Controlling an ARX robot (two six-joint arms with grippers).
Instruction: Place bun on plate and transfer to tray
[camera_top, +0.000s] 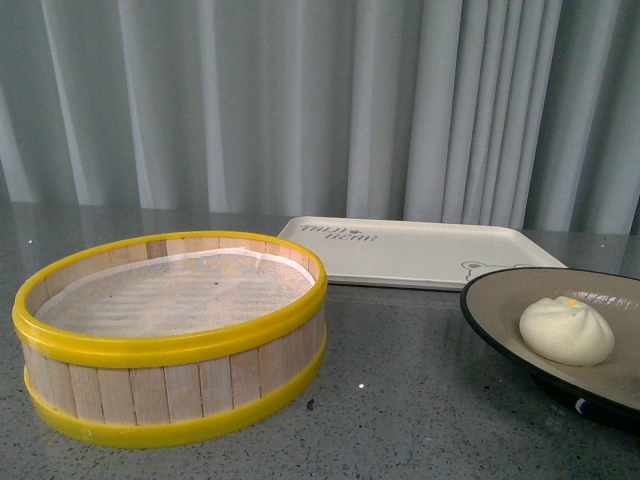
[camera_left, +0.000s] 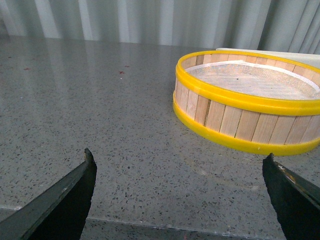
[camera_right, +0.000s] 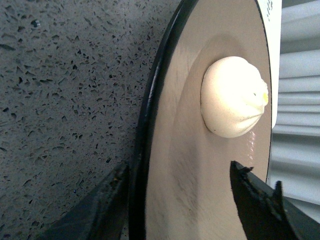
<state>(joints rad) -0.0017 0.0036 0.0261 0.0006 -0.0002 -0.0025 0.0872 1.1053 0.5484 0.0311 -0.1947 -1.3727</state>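
Bun (camera_top: 566, 330): white, pleated, yellow dot on top; sits upright on the beige inside of plate (camera_top: 500, 300). Plate: black-rimmed, at the near right. Tray (camera_top: 420, 250): cream, lettered, flat, just behind plate.

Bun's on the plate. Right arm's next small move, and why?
Probably close the right gripper on the plate rim: its open jaws straddle it, the bun already sits inside, and the plate is not yet on the tray.

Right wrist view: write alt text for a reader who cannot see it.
A white bun sits on the beige plate with a black rim. The right claw is open and straddles that rim, above a speckled grey table.
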